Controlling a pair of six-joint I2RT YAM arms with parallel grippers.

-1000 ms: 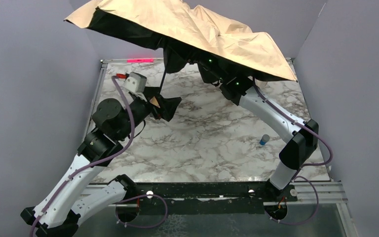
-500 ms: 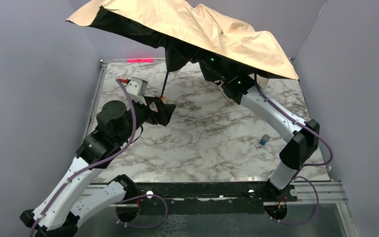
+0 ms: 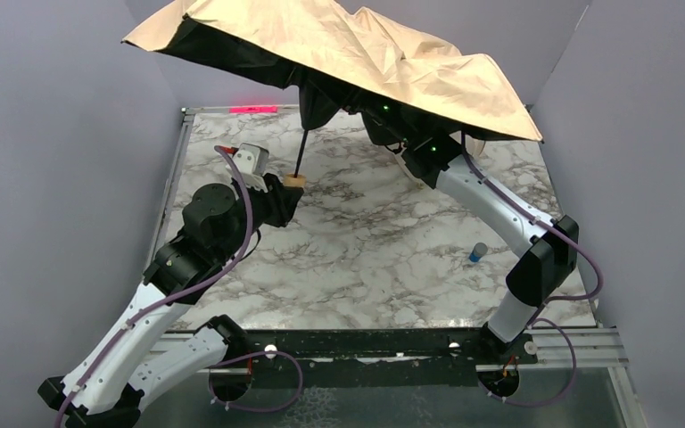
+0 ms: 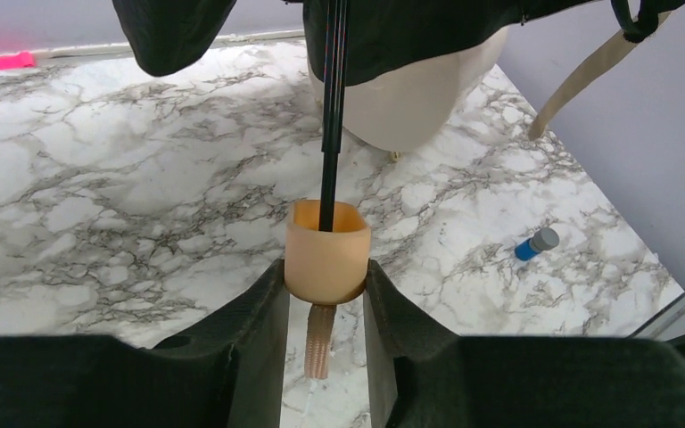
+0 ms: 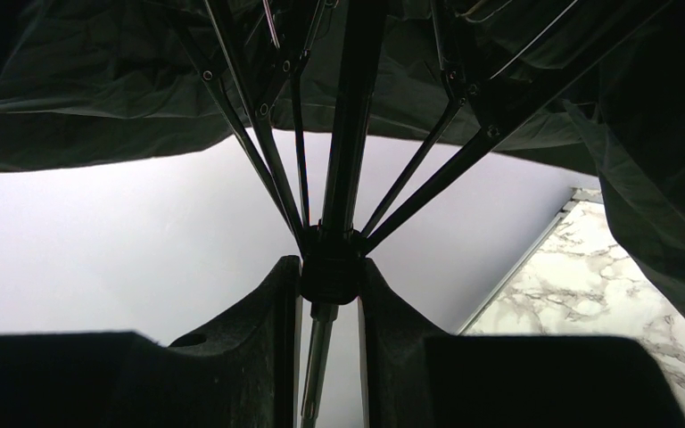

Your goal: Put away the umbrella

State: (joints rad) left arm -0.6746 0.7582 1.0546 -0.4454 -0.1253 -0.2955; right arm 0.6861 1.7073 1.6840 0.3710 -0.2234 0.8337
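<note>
The umbrella (image 3: 348,53) is open, its tan canopy tilted above the back of the table, black on the underside. Its thin black shaft (image 3: 301,152) runs down to a peach handle knob (image 3: 293,181). My left gripper (image 4: 324,272) is shut on that knob (image 4: 325,250), one finger on each side, and a short ribbed cord hangs below it. In the right wrist view my right gripper (image 5: 331,267) is shut on the black runner hub (image 5: 330,263), where the ribs (image 5: 428,152) meet the shaft. A tan strap (image 4: 580,76) dangles from the canopy edge.
A small blue bottle with a grey cap (image 3: 477,252) stands on the marble table (image 3: 383,259) near the right arm (image 3: 482,192). A white drum (image 4: 419,98) sits behind the shaft under the canopy. Purple walls enclose three sides. Pink tape (image 3: 254,109) marks the back edge.
My left gripper moved down to the handle knob and went from open to shut on it. The canopy and the right arm barely shifted.
</note>
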